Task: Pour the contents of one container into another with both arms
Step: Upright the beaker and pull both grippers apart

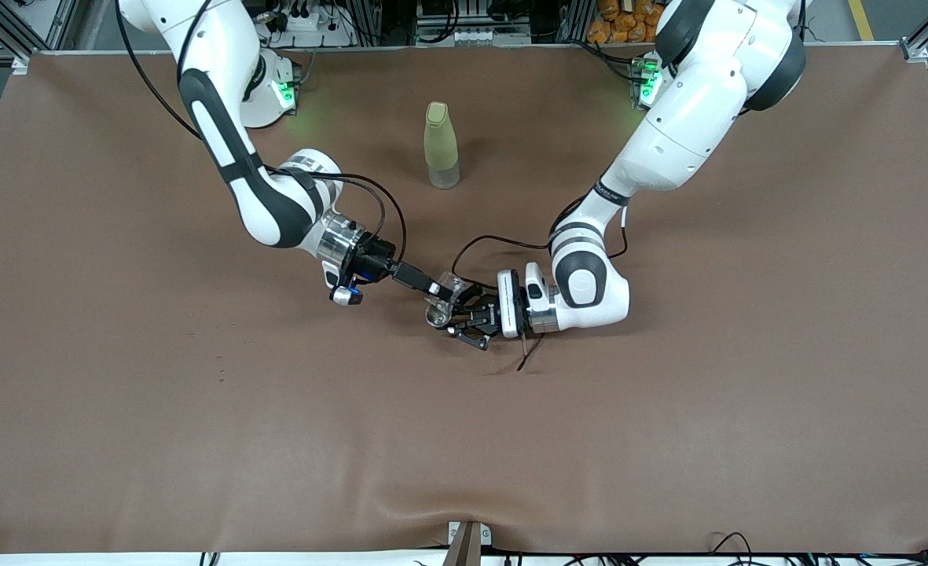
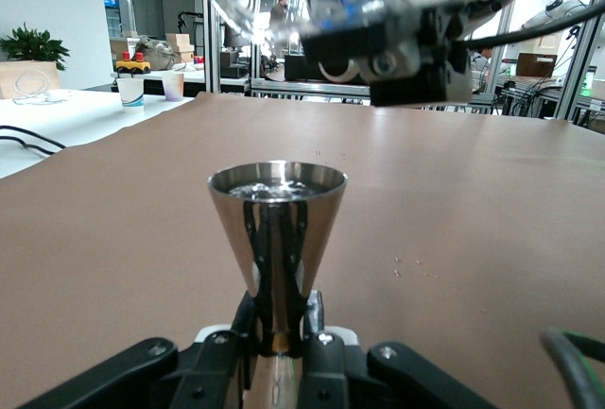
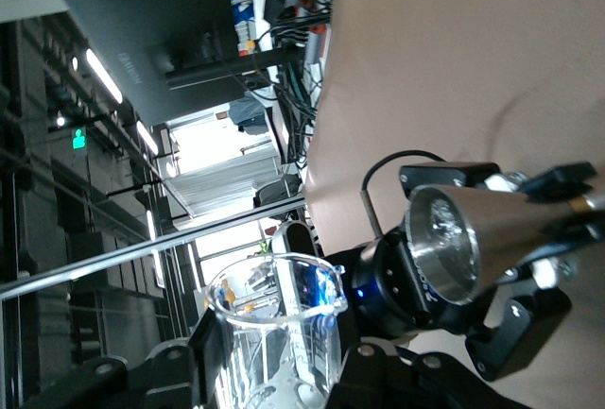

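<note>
Nearer the front camera than the yellow-green bottle (image 1: 441,145), the left hand (image 1: 464,321) grips the metal measuring cup (image 2: 276,239) by its waist, upright just above the desk (image 1: 196,409). The right hand (image 1: 441,288) clasps the clear glass cup (image 3: 274,333), tipped over the measuring cup's rim. To pour well, I'd keep the lip centred over the rim and tilt slowly while the left hand holds steady.
</note>
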Motion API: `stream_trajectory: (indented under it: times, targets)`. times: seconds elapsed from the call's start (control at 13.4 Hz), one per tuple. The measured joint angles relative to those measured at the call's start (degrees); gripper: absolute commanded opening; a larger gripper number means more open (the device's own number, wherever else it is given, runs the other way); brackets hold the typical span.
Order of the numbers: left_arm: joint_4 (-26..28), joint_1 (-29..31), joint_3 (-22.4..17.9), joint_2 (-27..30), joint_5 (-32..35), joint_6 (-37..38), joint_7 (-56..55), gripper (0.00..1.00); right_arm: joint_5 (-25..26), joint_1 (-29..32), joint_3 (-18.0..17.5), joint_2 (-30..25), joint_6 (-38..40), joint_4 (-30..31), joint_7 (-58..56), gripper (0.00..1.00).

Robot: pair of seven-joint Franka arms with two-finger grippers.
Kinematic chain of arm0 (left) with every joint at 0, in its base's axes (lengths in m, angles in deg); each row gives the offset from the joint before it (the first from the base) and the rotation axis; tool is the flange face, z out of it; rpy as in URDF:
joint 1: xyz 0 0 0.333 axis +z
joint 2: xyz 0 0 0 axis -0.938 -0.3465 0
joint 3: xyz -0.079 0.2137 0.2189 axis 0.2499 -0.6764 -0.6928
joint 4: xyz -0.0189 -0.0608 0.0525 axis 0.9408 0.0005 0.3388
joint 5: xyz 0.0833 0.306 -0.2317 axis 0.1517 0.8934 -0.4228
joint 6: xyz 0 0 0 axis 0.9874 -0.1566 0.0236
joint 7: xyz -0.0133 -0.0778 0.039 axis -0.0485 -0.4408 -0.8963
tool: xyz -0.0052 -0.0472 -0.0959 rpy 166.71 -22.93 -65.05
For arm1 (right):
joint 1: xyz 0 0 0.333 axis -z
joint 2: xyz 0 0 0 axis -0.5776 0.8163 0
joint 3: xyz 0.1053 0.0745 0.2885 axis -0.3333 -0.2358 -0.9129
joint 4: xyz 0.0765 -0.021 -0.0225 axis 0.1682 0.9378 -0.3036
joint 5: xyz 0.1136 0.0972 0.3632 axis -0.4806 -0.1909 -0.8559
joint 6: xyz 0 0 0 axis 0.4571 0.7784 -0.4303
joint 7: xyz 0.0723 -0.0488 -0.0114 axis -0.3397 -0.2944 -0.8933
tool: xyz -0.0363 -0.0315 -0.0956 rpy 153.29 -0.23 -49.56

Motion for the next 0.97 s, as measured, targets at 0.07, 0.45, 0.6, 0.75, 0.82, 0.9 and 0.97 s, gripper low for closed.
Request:
stream_trajectory:
  times: [0.07, 0.45, 0.6, 0.75, 0.82, 0.9, 0.97]
  targets:
    - [-0.27, 0.33, -0.08, 0.01, 0.19, 0.0, 0.02, 0.0, 1.15, 0.0, 0.1, -0.04, -0.01, -0.84, -1.5, 0.1]
    - [-0.84, 5.7, -0.14, 0.79, 5.34, 2.12, 0.02, 0.0, 28.34, 6.93, 1.69, -0.86, -0.25, -5.01, -4.79, 0.11]
    - [0.2, 9.2, -0.13, 1.68, 8.07, 5.11, -0.05, 0.0, 33.23, 11.95, 1.85, -1.15, 3.55, -5.43, -10.68, 0.11]
    - [2.28, 13.26, -0.14, 2.9, 10.97, 9.53, -0.4, 0.0, 37.59, 17.26, 2.01, -1.04, 10.22, -5.36, -16.87, 0.11]
    - [3.49, 15.5, -0.14, 3.55, 12.91, 12.0, -0.67, 0.0, 41.07, 20.29, 2.09, -0.97, 13.46, -5.34, -19.04, 0.11]
    - [4.72, 17.87, -0.13, 4.22, 15.22, 14.55, -0.89, 0.0, 44.95, 23.63, 2.18, -0.8, 17.38, -5.36, -20.43, 0.11]
    - [5.89, 20.33, -0.14, 4.82, 17.76, 17.18, -1.24, 0.0, 48.64, 27.2, 2.28, -0.52, 22.41, -5.37, -21.86, 0.11]
